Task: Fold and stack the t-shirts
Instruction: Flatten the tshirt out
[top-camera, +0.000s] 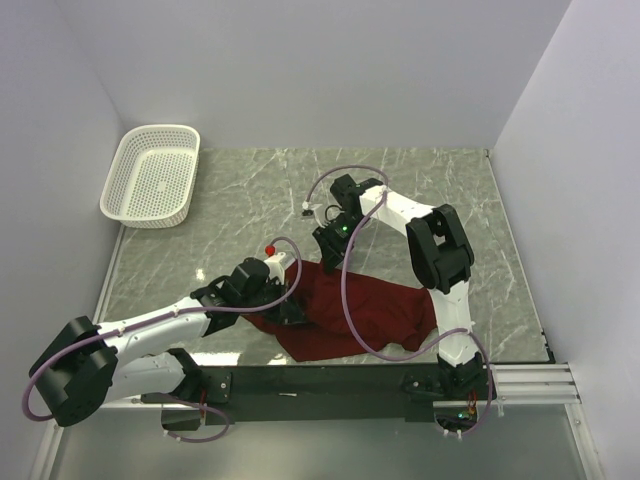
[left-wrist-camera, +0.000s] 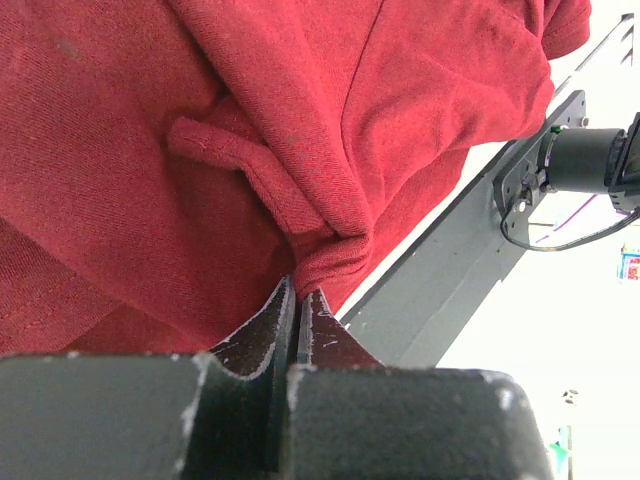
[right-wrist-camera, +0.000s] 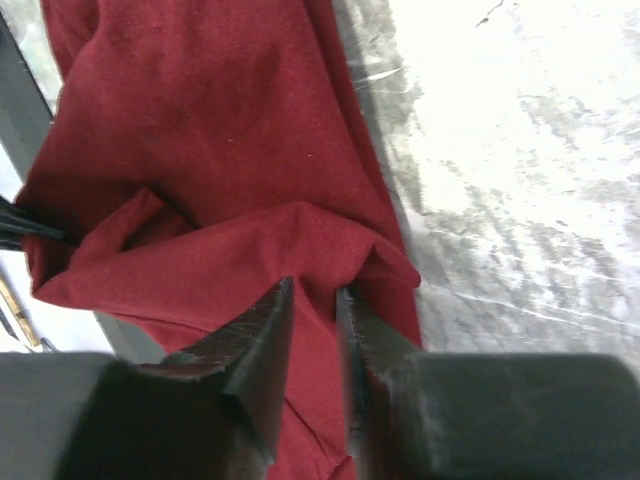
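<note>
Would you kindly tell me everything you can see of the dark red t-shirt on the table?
The t-shirt is plain dark red, a soft knit that looks like cotton, with a stitched hem showing. It lies crumpled and unfolded on the marble table near its front edge, between the two arms. The left hand is shut on a pinched fold at its edge; the right hand straddles a raised fold, grip unclear.
</note>
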